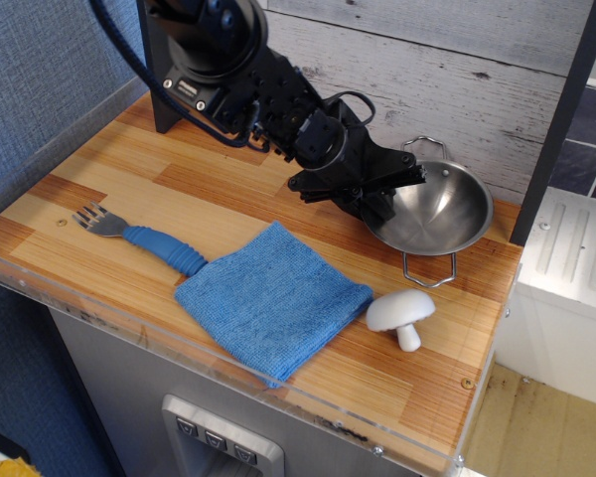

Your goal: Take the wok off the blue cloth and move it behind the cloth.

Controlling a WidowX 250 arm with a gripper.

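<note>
- Wok (439, 211) sits on the wooden table (99, 169), at the back right corner, close to the whitewashed plank wall (477, 70). Bowl opening faces up, slightly tilted toward the camera.
- One wire loop handle points to the front, toward the mushroom; the other shows at the rear rim, near the wall.
- Blue cloth (270, 296) lies flat near the front edge of the table, one corner reaching the clear front lip. Nothing rests on it.
- Wok and cloth are apart: wok is behind and to the right of the cloth, bare wood between them.
- Pincer (395, 189) is at the wok's left rim. Black fingers reach over the rim edge and appear closed on it; the exact contact is dark and hard to resolve.
- Arm (248, 70) stretches from the upper left, down and rightward to the wok.
- White mushroom (401, 314) stands just right of the cloth's right corner, in front of the wok's front handle, not touching the wok.
- Blue-handled fork (144, 235) lies left of the cloth, handle end touching or just at the cloth's left corner, tines pointing left.
</note>
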